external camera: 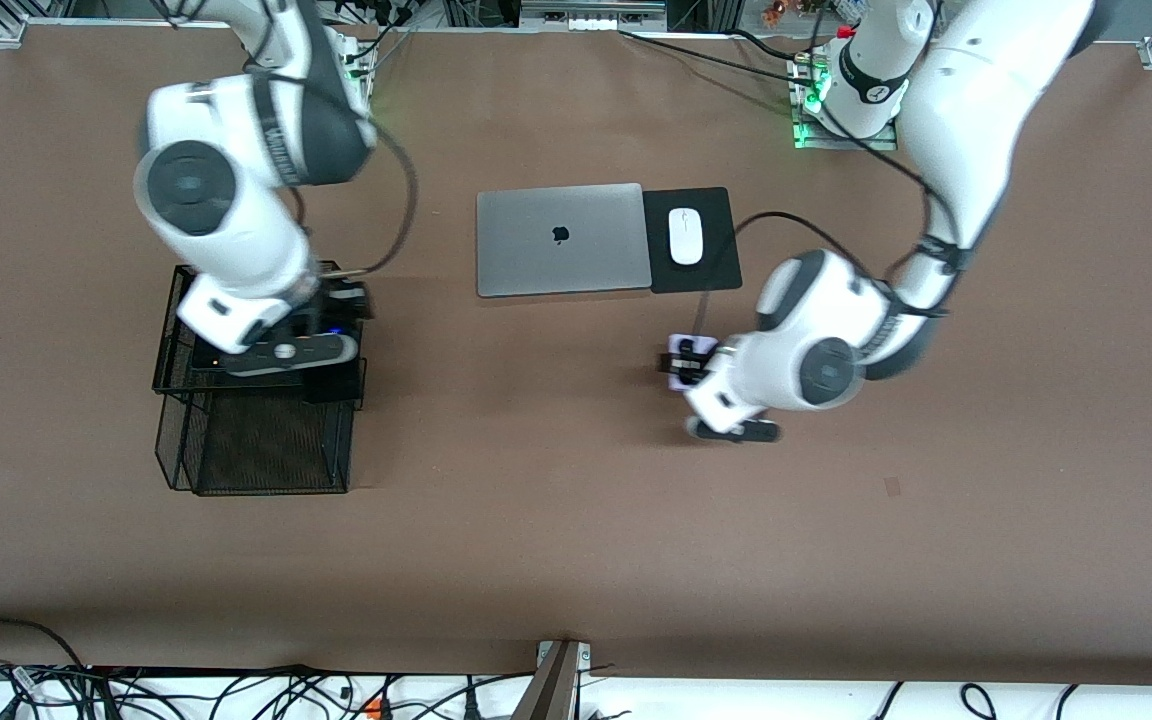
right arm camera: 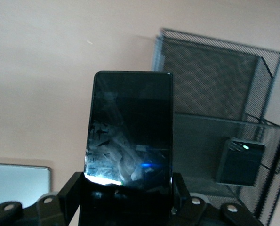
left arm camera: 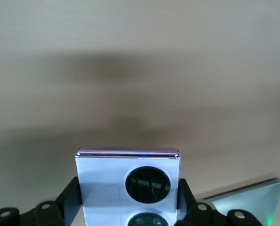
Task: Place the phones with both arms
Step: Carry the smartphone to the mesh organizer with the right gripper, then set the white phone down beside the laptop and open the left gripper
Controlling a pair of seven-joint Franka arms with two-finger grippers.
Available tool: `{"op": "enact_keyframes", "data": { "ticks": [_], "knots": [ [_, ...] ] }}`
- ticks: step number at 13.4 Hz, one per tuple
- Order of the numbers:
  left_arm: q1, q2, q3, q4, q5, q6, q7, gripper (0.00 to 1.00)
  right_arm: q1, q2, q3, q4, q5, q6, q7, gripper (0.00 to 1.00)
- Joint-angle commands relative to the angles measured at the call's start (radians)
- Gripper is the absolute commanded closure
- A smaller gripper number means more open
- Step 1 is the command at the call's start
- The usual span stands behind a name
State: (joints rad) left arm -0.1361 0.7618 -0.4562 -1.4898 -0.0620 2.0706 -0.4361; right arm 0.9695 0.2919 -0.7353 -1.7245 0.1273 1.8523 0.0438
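Note:
My left gripper (left arm camera: 128,203) is shut on the small lilac-white phone (left arm camera: 102,181), whose two black circles face the wrist camera. In the front view that phone (external camera: 689,352) hangs over bare table just off the mouse pad's near edge. My right gripper (right arm camera: 125,200) is shut on the long slim black phone (right arm camera: 130,127), over the black mesh organizer (right arm camera: 210,80) at the right arm's end of the table (external camera: 266,455). A small squarish black phone (right arm camera: 240,161) lies on the organizer's upper shelf. In the front view the right arm hides most of that shelf.
A shut silver laptop (external camera: 561,240) lies mid-table, with a white mouse (external camera: 685,236) on a black pad (external camera: 711,272) beside it toward the left arm's end. Bare brown table (external camera: 556,500) stretches between the organizer and the left gripper.

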Motion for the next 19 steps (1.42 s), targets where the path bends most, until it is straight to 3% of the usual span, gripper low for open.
{"op": "enact_keyframes", "data": {
  "ticks": [1,5,6,7,11,13,19],
  "knots": [
    [-0.121,0.031,0.05,0.016,-0.01,0.129,-0.103,0.62,0.023,-0.111,-0.064,-0.168,0.006,0.047,-0.029,1.0],
    [-0.278,0.131,0.164,0.02,-0.01,0.299,-0.164,0.58,0.023,-0.114,-0.104,-0.269,0.015,0.063,-0.024,1.0],
    [-0.307,0.146,0.175,0.022,-0.013,0.324,-0.177,0.52,0.023,-0.114,-0.104,-0.291,0.017,0.079,-0.018,1.0],
    [-0.307,0.14,0.176,0.022,-0.01,0.328,-0.205,0.01,0.023,-0.114,-0.104,-0.299,0.02,0.083,-0.013,1.0],
    [-0.272,0.116,0.182,0.025,-0.009,0.319,-0.213,0.0,0.023,-0.08,-0.102,-0.303,0.025,0.146,0.005,1.0],
    [-0.249,0.052,0.183,0.019,-0.012,0.277,-0.245,0.0,0.021,-0.048,-0.102,-0.303,0.063,0.153,0.002,1.0],
    [-0.031,-0.139,0.2,0.063,0.043,-0.113,-0.149,0.0,0.017,0.019,-0.102,-0.302,0.135,0.151,-0.013,1.0]
  ]
}}
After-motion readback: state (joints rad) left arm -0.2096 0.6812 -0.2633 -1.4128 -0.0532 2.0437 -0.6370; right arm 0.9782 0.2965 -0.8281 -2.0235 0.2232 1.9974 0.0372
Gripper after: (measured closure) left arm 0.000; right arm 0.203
